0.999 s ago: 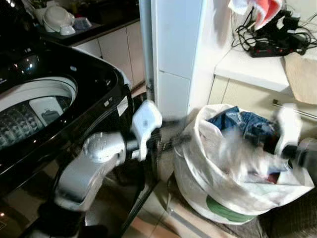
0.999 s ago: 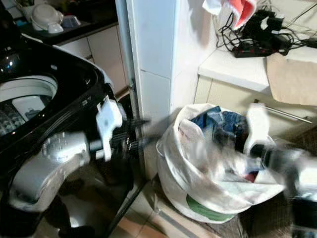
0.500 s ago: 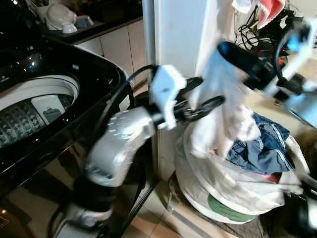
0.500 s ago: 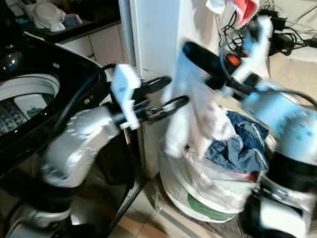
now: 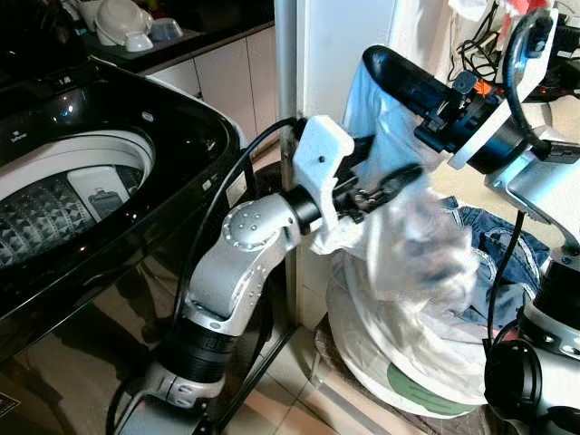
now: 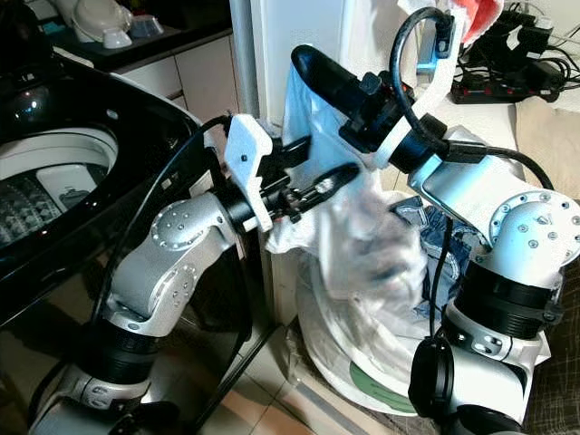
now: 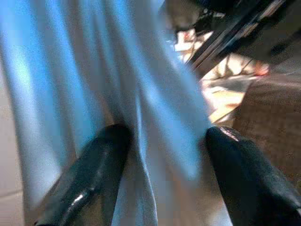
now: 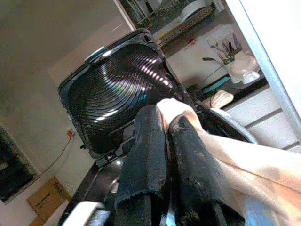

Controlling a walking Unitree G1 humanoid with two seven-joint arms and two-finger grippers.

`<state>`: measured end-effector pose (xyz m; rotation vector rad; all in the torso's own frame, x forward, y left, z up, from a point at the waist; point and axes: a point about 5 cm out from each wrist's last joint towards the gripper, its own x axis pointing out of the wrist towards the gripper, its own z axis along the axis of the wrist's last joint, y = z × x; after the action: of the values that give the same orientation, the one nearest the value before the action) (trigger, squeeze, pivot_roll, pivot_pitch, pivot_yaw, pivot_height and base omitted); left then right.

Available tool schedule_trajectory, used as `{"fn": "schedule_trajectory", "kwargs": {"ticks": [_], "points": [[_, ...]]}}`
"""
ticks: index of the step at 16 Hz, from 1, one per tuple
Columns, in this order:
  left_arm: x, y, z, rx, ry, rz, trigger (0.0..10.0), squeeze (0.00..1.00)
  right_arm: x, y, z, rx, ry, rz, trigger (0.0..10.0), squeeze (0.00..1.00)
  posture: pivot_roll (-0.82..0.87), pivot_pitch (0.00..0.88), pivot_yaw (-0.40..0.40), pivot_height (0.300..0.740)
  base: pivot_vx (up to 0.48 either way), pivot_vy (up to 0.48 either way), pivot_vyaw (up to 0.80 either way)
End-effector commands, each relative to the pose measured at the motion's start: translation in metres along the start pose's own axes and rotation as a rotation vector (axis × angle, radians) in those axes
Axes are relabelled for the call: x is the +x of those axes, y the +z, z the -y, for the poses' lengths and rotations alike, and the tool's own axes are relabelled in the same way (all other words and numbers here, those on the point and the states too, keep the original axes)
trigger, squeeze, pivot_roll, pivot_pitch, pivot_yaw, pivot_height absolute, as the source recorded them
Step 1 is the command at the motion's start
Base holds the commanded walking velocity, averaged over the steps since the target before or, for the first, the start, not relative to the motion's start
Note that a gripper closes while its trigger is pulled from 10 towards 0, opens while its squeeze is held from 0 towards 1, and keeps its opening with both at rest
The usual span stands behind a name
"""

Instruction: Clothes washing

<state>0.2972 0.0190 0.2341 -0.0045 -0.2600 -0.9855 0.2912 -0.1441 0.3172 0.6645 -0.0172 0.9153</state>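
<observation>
A pale white-blue garment (image 5: 399,227) is seen at 3 o'clock of a glossy black washing machine (image 5: 109,181) with a grey studded drum (image 5: 41,217). Blue denim (image 5: 494,249) lies in a white laundry bag (image 5: 408,353) with a green mark.

Both arms raised; right gripper (image 8: 162,136) fingers pinched together, left gripper (image 7: 164,155) fingers spread.
</observation>
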Motion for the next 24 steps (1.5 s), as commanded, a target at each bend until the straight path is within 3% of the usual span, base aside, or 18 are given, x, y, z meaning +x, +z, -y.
{"fn": "schedule_trajectory", "kwargs": {"ticks": [1,6,19,20,21,23,24], "points": [[-0.001,-0.001,-0.007,0.044,0.050,-0.019,0.0,0.00,0.000,0.004,-0.012,-0.022,0.042,0.014,0.0,0.00,-0.15,0.000,0.028,0.740,0.000,0.000,0.00],[-0.004,-0.005,-0.019,0.061,0.129,-0.053,0.0,0.00,0.000,0.004,-0.014,-0.014,0.036,0.011,0.0,0.00,-0.14,0.000,0.031,0.740,0.000,0.000,0.00],[-0.010,-0.003,-0.026,0.053,0.113,-0.041,0.0,0.00,0.001,0.004,-0.014,-0.030,0.001,0.010,0.0,0.00,-0.14,0.000,0.031,0.740,0.000,0.000,0.00],[-0.012,-0.001,-0.032,0.064,0.137,-0.040,0.0,0.00,0.001,0.004,-0.014,-0.040,0.001,0.008,3.4,1.00,-0.14,0.000,0.031,0.740,0.000,0.000,0.00],[-0.014,0.000,-0.036,0.068,0.152,-0.038,0.0,0.00,0.001,0.004,-0.014,-0.041,-0.002,0.009,10.0,1.00,-0.14,0.000,0.031,0.740,0.000,0.000,0.00],[-0.024,0.017,-0.066,0.152,0.248,-0.040,0.0,0.00,-0.002,0.004,-0.016,-0.046,0.016,0.010,10.0,1.00,-0.12,0.000,0.022,0.740,0.000,0.000,0.00],[-0.036,0.038,-0.093,0.275,0.321,-0.055,0.0,0.00,-0.007,0.004,-0.011,-0.085,-0.041,0.006,10.0,0.95,-0.12,0.000,0.020,0.740,0.000,0.000,0.00]]}}
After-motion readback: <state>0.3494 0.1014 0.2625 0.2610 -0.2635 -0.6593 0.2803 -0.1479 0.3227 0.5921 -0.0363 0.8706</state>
